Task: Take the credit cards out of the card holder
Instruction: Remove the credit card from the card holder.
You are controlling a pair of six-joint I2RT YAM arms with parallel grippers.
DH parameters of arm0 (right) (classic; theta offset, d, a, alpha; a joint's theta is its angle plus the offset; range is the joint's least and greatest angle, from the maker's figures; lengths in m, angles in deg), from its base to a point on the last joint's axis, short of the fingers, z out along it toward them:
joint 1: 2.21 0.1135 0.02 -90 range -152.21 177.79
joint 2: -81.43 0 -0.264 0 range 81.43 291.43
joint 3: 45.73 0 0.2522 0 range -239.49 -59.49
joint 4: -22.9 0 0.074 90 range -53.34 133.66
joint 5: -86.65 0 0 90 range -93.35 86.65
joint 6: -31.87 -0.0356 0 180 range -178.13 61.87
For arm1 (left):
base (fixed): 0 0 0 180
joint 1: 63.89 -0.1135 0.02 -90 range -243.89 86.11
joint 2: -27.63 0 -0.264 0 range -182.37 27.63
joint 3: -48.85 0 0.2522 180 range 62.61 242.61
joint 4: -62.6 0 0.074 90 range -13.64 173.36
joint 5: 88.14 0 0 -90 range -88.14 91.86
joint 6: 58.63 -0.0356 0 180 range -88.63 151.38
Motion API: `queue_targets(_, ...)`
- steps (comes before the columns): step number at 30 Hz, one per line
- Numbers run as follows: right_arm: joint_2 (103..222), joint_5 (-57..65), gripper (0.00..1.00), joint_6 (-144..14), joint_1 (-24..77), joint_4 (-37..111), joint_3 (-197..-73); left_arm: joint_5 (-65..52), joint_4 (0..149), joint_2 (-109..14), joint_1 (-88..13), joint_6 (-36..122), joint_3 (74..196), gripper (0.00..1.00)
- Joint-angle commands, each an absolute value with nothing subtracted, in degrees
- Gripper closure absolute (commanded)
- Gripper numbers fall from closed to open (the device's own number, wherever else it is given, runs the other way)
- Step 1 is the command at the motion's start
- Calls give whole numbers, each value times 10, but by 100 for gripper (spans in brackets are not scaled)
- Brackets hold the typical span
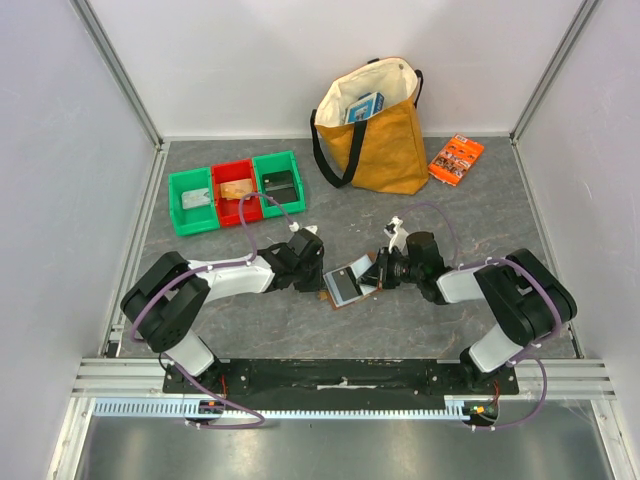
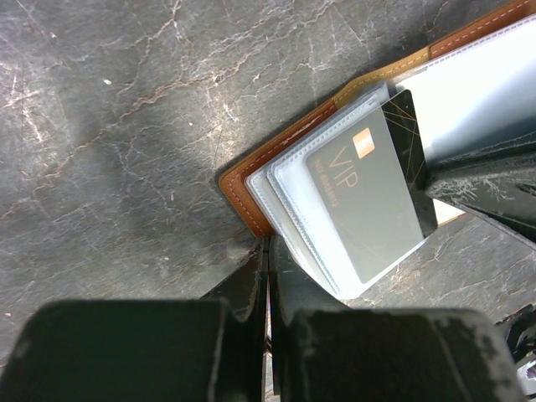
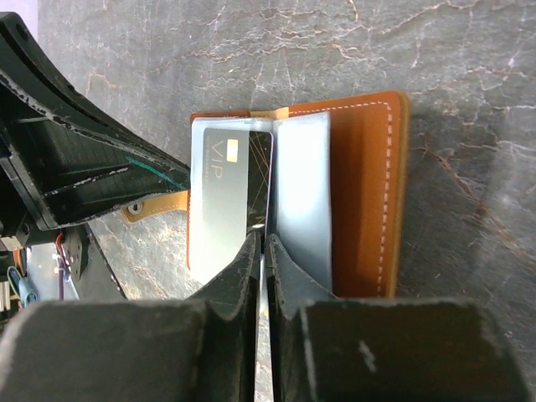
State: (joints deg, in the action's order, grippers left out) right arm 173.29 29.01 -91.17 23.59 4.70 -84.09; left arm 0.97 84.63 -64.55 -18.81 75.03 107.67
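Far left, back of the table (image 1: 480,220) – a row of three bins (image 1: 236,190), green, red, green, well apart from the work.

Left gripper (image 2: 268,251) – jaws closed tight, no gap to speak of. Tips sit right at the near edge of the card holder (image 1: 343,285), where the clear sleeves meet the brown cover. Cannot tell whether anything is pinched there.

Card holder lies open and flat at mid-table, between the two grippers, brown stitched cover down, sleeves up. Small tab (image 3: 155,205) pokes out from under the left gripper's side.

Credit card (image 3: 230,180) – dark grey, "VIP" in gold – part way out of its sleeve (the exposed strip looks darker than the covered part).

Right gripper (image 3: 261,247) – jaws narrowed to a sliver, nipping the card's exposed edge.

Behind and to the right, a yellow tote bag (image 1: 385,140) stands upright, and an orange packet (image 1: 456,158) lies just beside it.
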Motion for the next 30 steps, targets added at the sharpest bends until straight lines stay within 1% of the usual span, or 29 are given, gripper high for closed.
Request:
queue_targets(1, 1738, 317, 80, -908, 234, 40, -860, 49, 905, -662, -186, 707, 1067, 98)
queue_targets(3, 1747, 322, 71, -910, 233, 35, -864, 47, 903, -662, -185, 706, 1069, 98)
queue_targets(5, 1756, 326, 68, -913, 232, 31, -866, 44, 904, -662, -185, 706, 1070, 98)
queue_targets(11, 1785, 334, 67, -922, 234, 9, -867, 38, 899, -662, -184, 709, 1069, 98)
queue_targets(13, 1791, 340, 71, -927, 234, -1, -867, 38, 897, -662, -184, 709, 1068, 98)
queue_targets(16, 1790, 342, 82, -930, 233, -9, -865, 36, 896, -663, -184, 709, 1066, 98)
queue_targets(17, 1787, 341, 84, -929, 234, -7, -864, 36, 895, -662, -184, 710, 1066, 98)
queue_targets(23, 1774, 348, 87, -919, 228, 8, -865, 30, 890, -663, -194, 708, 1054, 98)
queue_targets(26, 1774, 360, 86, -921, 221, -2, -862, 31, 890, -656, -199, 706, 1051, 98)
queue_targets(30, 1782, 380, 82, -937, 214, -25, -859, 30, 893, -653, -200, 700, 1051, 98)
